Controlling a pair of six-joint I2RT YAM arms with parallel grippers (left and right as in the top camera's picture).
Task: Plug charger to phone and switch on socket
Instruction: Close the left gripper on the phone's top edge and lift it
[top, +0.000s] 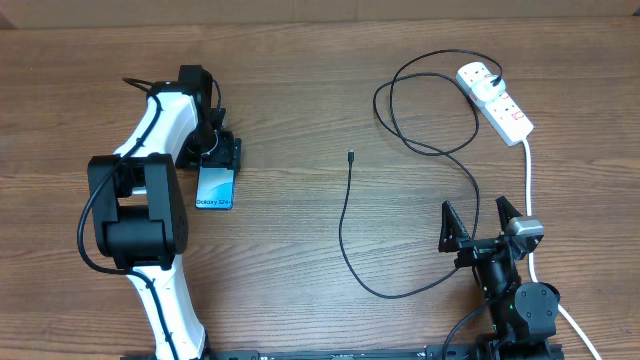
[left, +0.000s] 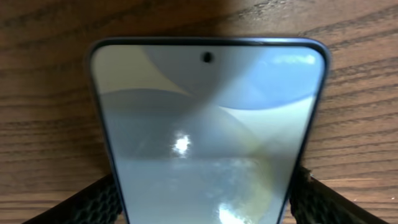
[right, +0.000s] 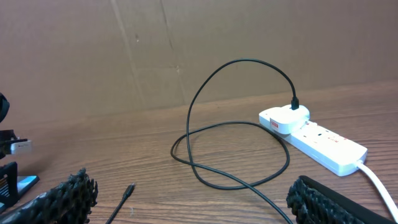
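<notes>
The phone (top: 215, 188), with a bright blue screen, lies on the wooden table; it fills the left wrist view (left: 205, 112). My left gripper (top: 214, 152) is at its far end, and its fingers (left: 202, 208) press both long edges. The black charger cable (top: 345, 225) lies loose mid-table with its connector tip (top: 350, 155) free, also seen in the right wrist view (right: 129, 188). Its plug (top: 480, 76) sits in the white socket strip (top: 503, 108), which also shows in the right wrist view (right: 323, 143). My right gripper (top: 487, 225) is open and empty, raised near the front right (right: 199, 202).
The strip's thick white cord (top: 530, 195) runs down past my right arm to the front edge. The cable makes a loop (top: 425, 110) left of the strip. A cardboard wall (right: 186, 43) stands behind the table.
</notes>
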